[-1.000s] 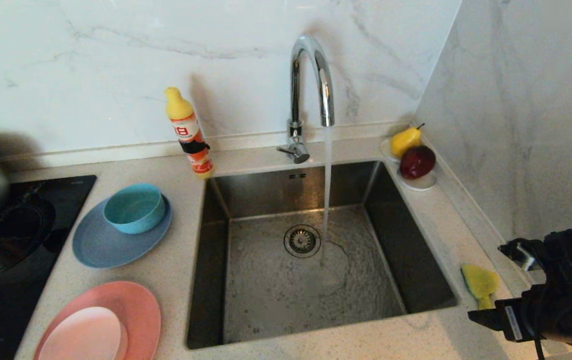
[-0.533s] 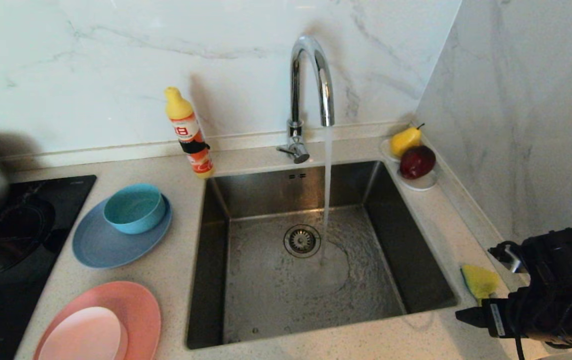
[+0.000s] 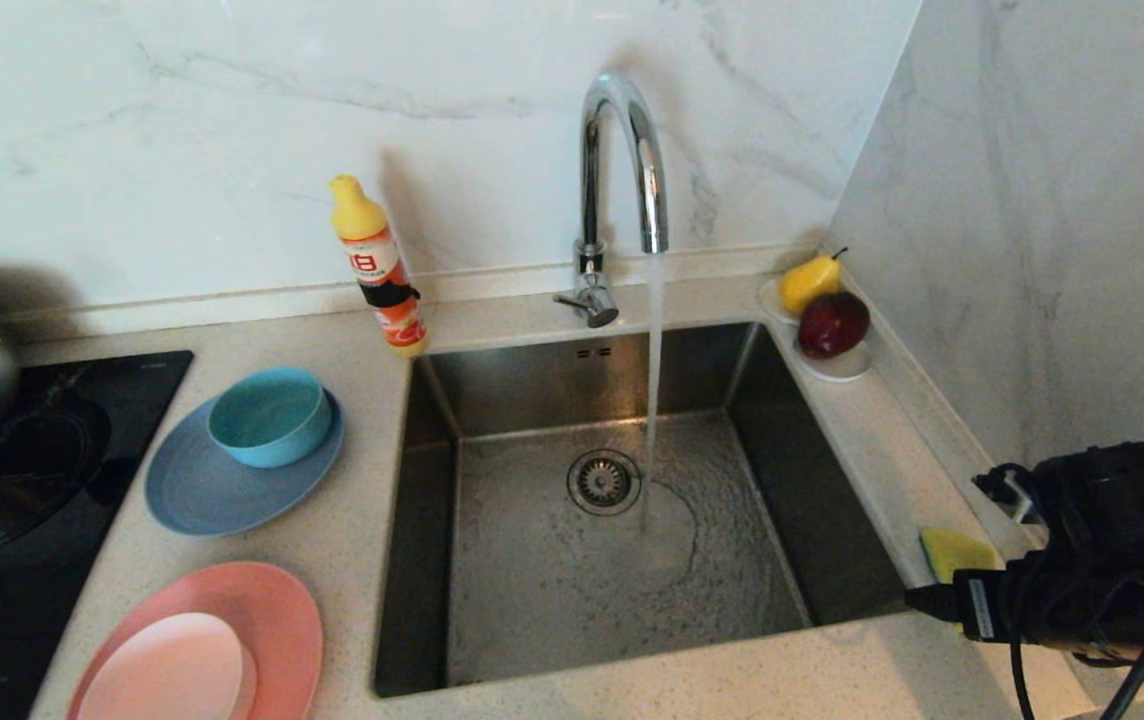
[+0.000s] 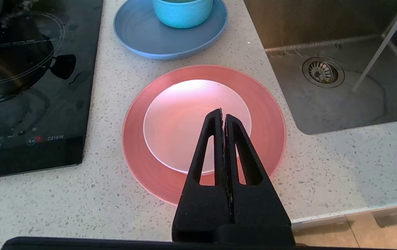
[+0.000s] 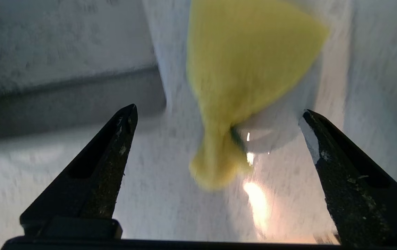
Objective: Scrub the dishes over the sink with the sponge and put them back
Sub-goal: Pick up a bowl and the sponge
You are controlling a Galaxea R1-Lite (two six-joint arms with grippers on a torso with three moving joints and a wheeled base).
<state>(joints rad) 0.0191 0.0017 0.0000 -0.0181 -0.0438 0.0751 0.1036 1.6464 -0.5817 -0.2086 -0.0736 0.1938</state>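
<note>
Yellow foam sits dead ahead of the right gripper (image 5: 219, 114) — the sponge (image 5: 243, 69) lies on the counter (image 3: 862, 440) just right of the sink (image 3: 432, 560), near the basin's front corner, and the black fingers stand spread wide either side of it without touching. In the head view the gripper body hides the sponge's near end. The job right now looks like the pick-up, and the sponge is not yet held. To do it well, the arm should probably come down until the tips reach the counter, keep the sponge centred between them, and close across the narrow, pinched end rather than the broad flap, which would likely fold and slip. A gentle squeeze ought to do; foam gives.

The sponge looks soft and bent, wide at the far end and tapering to a crumpled neck, with a sliver of dark green scouring layer showing at the fold. It seems to rest partly on a small pale patch, which cannot be made out.

Left of the sink the dishes wait — a teal bowl (image 3: 269, 415) on a grey-blue plate (image 3: 192, 490), and nearer the front a small pale dish (image 4: 184, 118) on a salmon plate (image 4: 136, 159). The left gripper (image 4: 223, 116) hangs over that pair, fingers pressed together, holding nothing. Water runs from the tap (image 3: 622, 160) into the sink.
</note>
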